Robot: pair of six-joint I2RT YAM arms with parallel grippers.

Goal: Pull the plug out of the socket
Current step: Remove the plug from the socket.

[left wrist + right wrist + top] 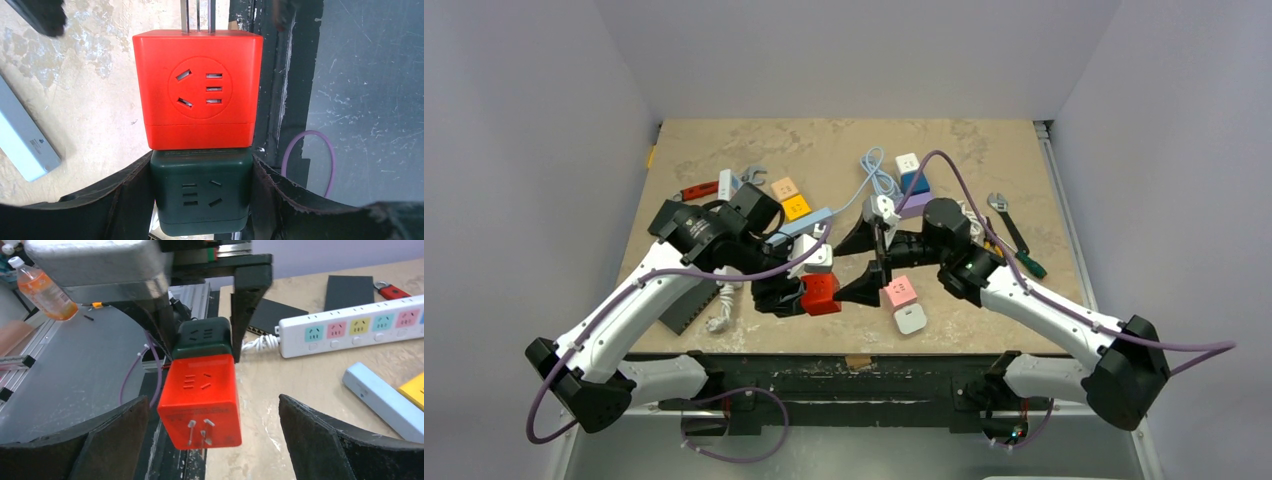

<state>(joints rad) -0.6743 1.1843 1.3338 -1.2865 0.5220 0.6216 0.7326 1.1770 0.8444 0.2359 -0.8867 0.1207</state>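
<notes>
Red socket [197,90] sat on the green plug [205,335], gripped by left tool [776,296]; open right tool [214,402] needed a square, straight pull.

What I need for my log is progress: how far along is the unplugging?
Done: the left gripper grips the green plug. In hand: the right gripper stands open facing the red socket, not touching it. Left: close on the red socket and pull it off; it sits fully seated on the green plug.
</notes>
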